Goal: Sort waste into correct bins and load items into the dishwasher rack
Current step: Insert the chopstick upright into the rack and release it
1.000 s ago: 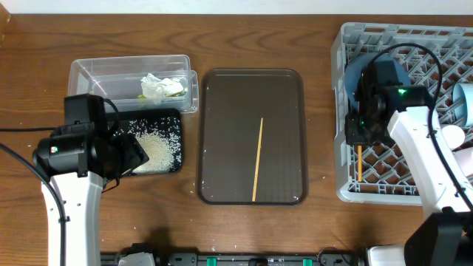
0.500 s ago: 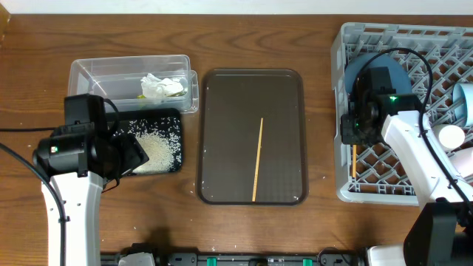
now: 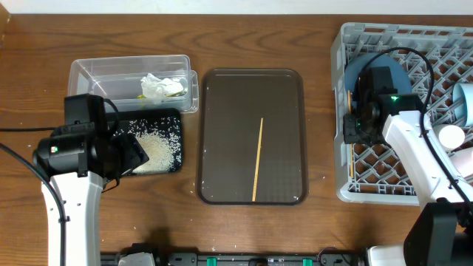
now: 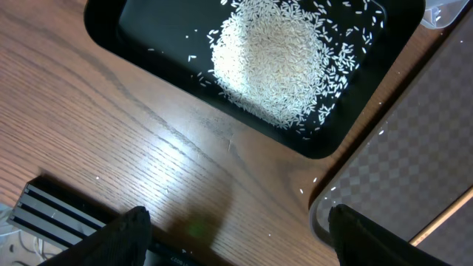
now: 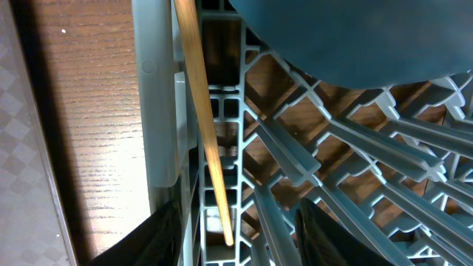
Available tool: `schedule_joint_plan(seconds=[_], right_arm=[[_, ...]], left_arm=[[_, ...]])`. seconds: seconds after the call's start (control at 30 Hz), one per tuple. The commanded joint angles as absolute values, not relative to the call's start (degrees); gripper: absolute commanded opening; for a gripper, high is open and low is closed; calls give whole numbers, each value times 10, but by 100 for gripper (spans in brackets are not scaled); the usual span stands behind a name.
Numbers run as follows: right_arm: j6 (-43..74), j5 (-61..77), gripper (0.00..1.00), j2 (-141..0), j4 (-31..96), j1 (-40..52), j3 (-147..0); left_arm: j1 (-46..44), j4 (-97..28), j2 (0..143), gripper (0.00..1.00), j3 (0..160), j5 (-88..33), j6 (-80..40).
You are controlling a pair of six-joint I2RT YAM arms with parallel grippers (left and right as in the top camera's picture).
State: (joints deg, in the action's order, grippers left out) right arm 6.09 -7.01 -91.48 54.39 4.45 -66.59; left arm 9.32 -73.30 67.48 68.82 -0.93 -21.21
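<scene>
Right tool: over the left side of the dishwasher rack, fingers spread well apart and gripping nothing. One chopstick lies along the rack's lattice just inside its left wall; its lower end sits in the gap between your tool's fingers, touching neither. The dark blue plate stands in the rack just beyond that chopstick, at the top of the right wrist view. Second chopstick: lying lengthwise on the brown serving tray at the centre of the surface, well apart from both tools. Left tool: spread wide, nothing between its fingers, hanging over bare wood just beside the near edge of the black tray. Rice grains: heaped in that black tray, with a few strays scattered round the heap and one or two on the wood near the serving tray's corner. Clear tub: behind the black tray, holding the crumpled white tissue and the green-yellow wrapper at its right end, well apart from your left tool.
</scene>
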Motion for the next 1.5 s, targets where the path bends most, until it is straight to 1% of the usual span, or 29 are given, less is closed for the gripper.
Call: schedule_joint_plan(seconds=[0.0, 0.23, 0.3, 0.33, 0.37, 0.4, 0.47, 0.57, 0.6, 0.7, 0.73, 0.77, 0.8, 0.97, 1.1, 1.17, 1.27, 1.47], right_arm=[[59, -56, 49, -917, 555, 45, -663], [60, -55, 49, -917, 568, 45, -663], [60, -49, 42, -917, 569, 45, -664], [60, -36, 42, -915, 570, 45, -667], [60, -21, 44, -913, 570, 46, -675], [60, -9, 49, -909, 571, 46, -685], [62, 16, 52, -898, 574, 46, -719], [83, 20, 52, -880, 573, 46, -778], [83, 20, 51, -875, 571, 46, -794], [83, 15, 34, -870, 564, 46, -823], [83, 10, 30, -870, 563, 46, -823], [83, -3, 30, -870, 564, 46, -822], [83, -28, 30, -873, 568, 46, -818], [68, -129, 42, -883, 578, 45, -785], [2, -136, 50, -902, 576, 46, -751], [-3, -157, 52, -913, 572, 46, -739], [-6, -189, 53, -928, 554, 46, -726], [6, -249, 60, -950, 524, 49, -715]], left_arm=[[97, -735, 677, 80, 687, -4, -217], [97, -735, 677, 80, 687, -4, -217], [97, -735, 677, 80, 687, -4, -217], [97, -735, 677, 80, 687, -4, -217], [97, -735, 677, 80, 687, -4, -217], [97, -735, 677, 80, 687, -4, -217], [97, -735, 677, 80, 687, -4, -217], [97, -735, 677, 80, 687, -4, -217], [97, -735, 677, 80, 687, -4, -217], [97, -735, 677, 80, 687, -4, -217], [97, -735, 677, 80, 687, -4, -217], [97, -735, 677, 80, 687, -4, -217], [97, -735, 677, 80, 687, -4, -217], [97, -735, 677, 80, 687, -4, -217], [97, -735, 677, 80, 687, -4, -217], [97, -735, 677, 80, 687, -4, -217], [97, -735, 677, 80, 687, -4, -217], [97, -735, 677, 80, 687, -4, -217]])
